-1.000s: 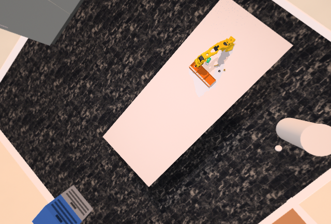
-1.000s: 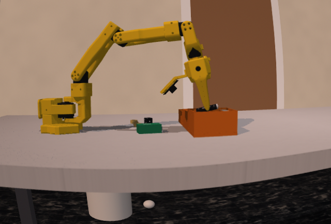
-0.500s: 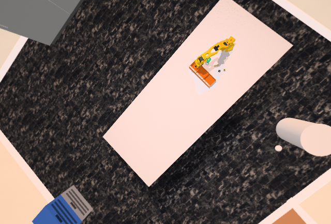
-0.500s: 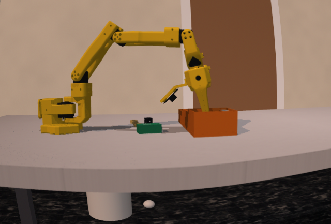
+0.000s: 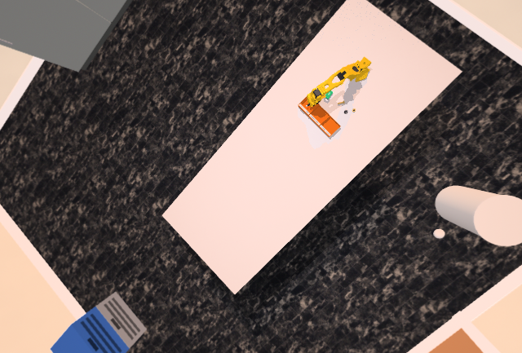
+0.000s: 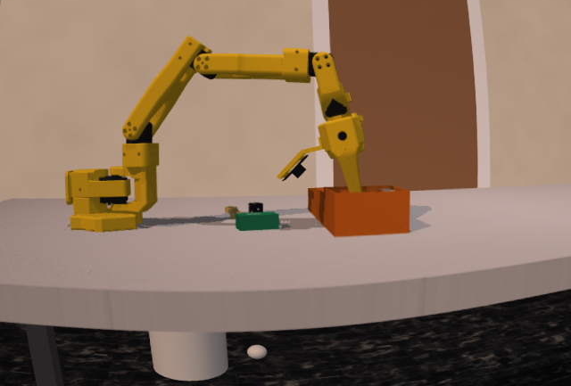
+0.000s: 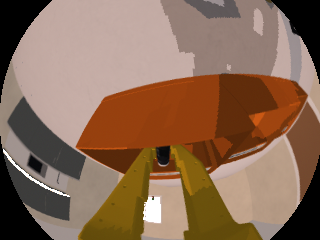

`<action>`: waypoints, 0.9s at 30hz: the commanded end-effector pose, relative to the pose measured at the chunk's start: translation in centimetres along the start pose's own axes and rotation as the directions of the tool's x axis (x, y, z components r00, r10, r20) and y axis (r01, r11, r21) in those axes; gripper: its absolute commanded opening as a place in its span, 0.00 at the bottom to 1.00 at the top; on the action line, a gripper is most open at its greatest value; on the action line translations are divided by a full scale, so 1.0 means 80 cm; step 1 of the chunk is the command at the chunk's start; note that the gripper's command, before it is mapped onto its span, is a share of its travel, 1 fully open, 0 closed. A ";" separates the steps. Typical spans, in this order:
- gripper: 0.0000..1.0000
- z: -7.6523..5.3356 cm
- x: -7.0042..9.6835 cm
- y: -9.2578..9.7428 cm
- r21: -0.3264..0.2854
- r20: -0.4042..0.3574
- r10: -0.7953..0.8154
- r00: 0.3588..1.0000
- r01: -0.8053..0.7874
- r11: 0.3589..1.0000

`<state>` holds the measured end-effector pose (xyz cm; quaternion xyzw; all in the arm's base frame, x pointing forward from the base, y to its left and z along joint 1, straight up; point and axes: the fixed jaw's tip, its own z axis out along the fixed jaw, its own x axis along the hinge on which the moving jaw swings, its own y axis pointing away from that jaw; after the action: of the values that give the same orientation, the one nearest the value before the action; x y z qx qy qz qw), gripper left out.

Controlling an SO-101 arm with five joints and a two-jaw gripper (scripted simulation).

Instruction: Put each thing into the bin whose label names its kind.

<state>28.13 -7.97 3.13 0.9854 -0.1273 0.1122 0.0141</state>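
With the end effector (image 7: 168,160) pinching a small dark rod (image 7: 162,155) inside the orange bin (image 6: 368,211), it should release only once steady over the intended compartment

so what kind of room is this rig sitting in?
Probably an indoor room set up as a workspace, not a kitchen: one long pale table on a dark mottled floor, a grey cabinet in one corner, a brown door behind the arm.
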 end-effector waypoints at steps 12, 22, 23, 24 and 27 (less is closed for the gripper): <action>0.00 -0.026 0.016 0.003 0.000 -0.108 0.001 0.994 -0.001 1.000; 0.00 -0.026 0.016 0.003 0.000 -0.108 0.001 0.994 -0.001 1.000; 0.00 -0.026 0.016 0.003 0.000 -0.108 0.001 0.994 -0.001 1.000; 0.00 -0.026 0.016 0.003 0.000 -0.108 0.001 0.994 -0.001 1.000; 0.00 -0.026 0.016 0.003 0.000 -0.108 0.001 0.994 -0.001 1.000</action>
<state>28.20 -7.99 3.63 0.9836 -0.1271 0.1266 0.0158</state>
